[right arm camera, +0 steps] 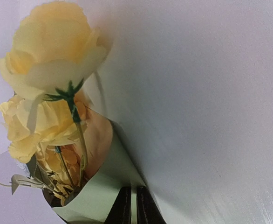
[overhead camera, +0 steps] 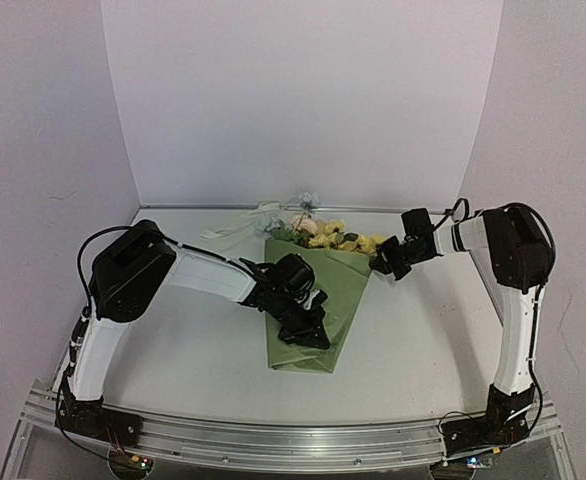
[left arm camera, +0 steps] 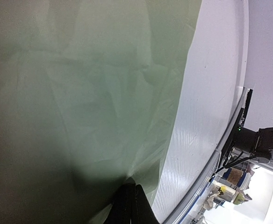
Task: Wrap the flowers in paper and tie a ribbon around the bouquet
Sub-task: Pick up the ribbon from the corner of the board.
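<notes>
The olive-green paper (overhead camera: 318, 300) lies folded into a cone around the flowers (overhead camera: 325, 236), whose yellow, pink and blue blooms show above its wide far rim. My left gripper (overhead camera: 311, 330) rests on the cone's lower middle. Its black fingers (left arm camera: 127, 205) are pressed together, pinching a crease of the paper (left arm camera: 90, 93). My right gripper (overhead camera: 381, 263) is at the cone's far right corner, shut on the paper's edge (right arm camera: 99, 191), beside the yellow blooms (right arm camera: 52, 51). The cream ribbon (overhead camera: 235, 226) lies loose on the table behind and left of the blooms.
White walls enclose the table (overhead camera: 423, 340) on three sides. A metal rail (overhead camera: 303, 445) runs along the near edge. The right arm's base (left arm camera: 260, 140) shows beyond the table edge in the left wrist view.
</notes>
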You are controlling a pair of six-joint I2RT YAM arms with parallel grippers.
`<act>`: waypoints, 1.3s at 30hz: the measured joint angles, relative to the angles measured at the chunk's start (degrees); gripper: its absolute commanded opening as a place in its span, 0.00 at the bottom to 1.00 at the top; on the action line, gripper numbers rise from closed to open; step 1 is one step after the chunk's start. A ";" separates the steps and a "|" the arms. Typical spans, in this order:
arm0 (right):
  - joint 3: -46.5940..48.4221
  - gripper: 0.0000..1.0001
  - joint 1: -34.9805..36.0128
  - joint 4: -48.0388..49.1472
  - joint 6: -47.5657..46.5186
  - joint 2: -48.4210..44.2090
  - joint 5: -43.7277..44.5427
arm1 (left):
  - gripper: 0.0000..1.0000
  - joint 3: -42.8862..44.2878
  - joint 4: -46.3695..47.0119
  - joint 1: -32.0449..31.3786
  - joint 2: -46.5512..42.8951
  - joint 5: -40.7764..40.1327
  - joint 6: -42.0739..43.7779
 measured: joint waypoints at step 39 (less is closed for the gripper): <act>-25.34 0.67 13.56 -13.55 -16.72 -35.29 9.29 | 0.43 17.57 -14.45 35.59 -3.89 -32.17 10.19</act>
